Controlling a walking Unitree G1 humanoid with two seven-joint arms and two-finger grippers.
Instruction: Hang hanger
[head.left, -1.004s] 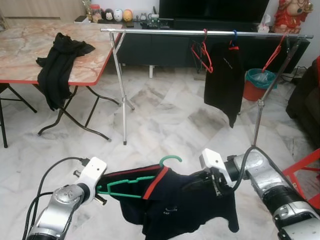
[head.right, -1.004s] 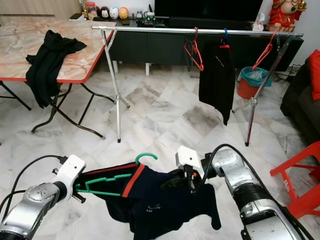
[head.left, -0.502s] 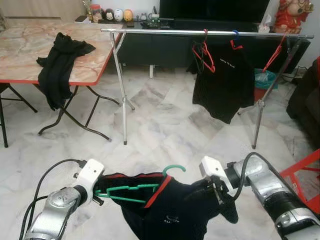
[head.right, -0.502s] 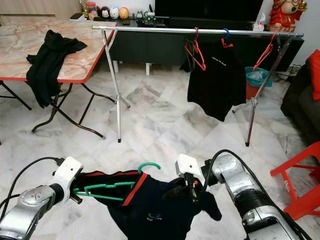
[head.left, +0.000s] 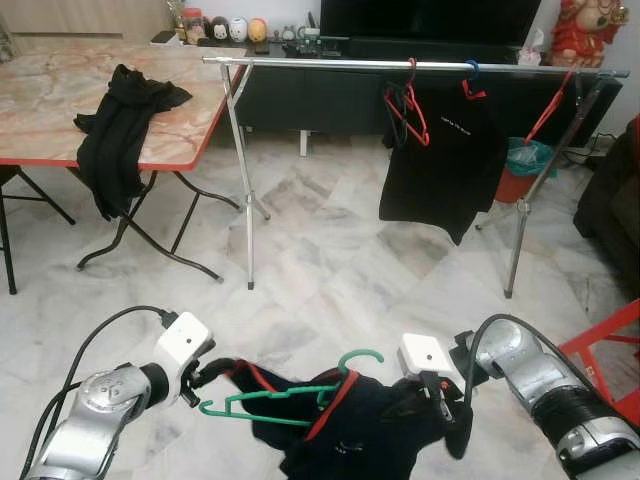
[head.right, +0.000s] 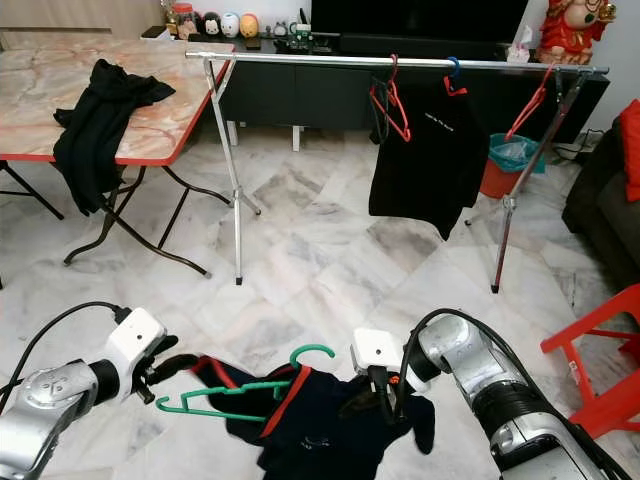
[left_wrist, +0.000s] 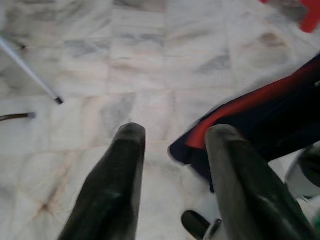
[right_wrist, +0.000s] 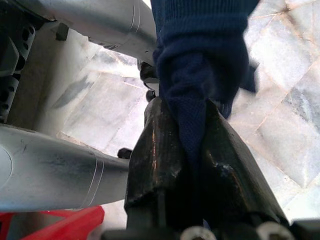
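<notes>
— What's around you?
— Marble floor (head.left: 330, 250), a steel rack (head.left: 400, 64) with a black shirt (head.left: 440, 160), a table (head.left: 60, 90) on your left.
— And the hanger?
— The green hanger (head.left: 290, 400) hangs low between your arms, inside the navy garment (head.right: 330, 425). Your right gripper (right_wrist: 187, 145) pinches that cloth; your left gripper (left_wrist: 172, 150) gapes, seemingly empty.

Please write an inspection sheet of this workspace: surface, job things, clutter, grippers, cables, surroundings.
Surface: marble floor, bare.
Job things: green hanger inside dark navy garment, low before the robot; rail carries black shirt and red hangers.
Clutter: black clothes draped over table.
Grippers: left gripper open beside the garment; right gripper shut on garment.
Cables: black cable loops along the left arm.
Surroundings: red bin with teal liner, red chair.
</notes>
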